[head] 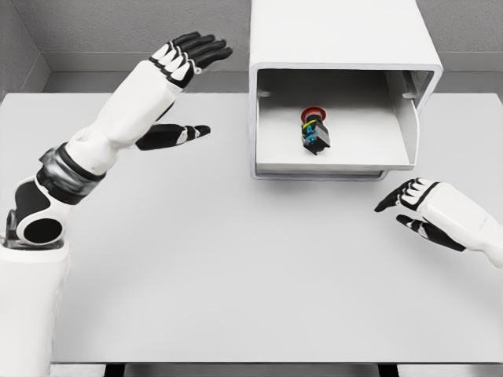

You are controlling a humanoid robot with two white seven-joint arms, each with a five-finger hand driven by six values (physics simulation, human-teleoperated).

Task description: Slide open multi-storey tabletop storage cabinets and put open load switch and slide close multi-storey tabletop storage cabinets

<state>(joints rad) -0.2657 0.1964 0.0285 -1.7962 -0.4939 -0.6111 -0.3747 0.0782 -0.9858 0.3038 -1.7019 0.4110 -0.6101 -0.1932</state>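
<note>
A white storage cabinet (343,35) stands at the back right of the table with its drawer (330,161) slid out toward me. Inside the drawer lies the load switch (315,130), a small black and blue part with a red cap and a yellow ring. My left hand (189,53) is raised to the left of the cabinet, fingers spread, holding nothing. My right hand (409,206) hovers low over the table in front of the drawer's right corner, fingers relaxed and empty.
The grey table (220,267) runs to a front edge near the bottom of the view. Grey walls close in behind the cabinet and at the left. The left hand's black thumb is over the table left of the cabinet.
</note>
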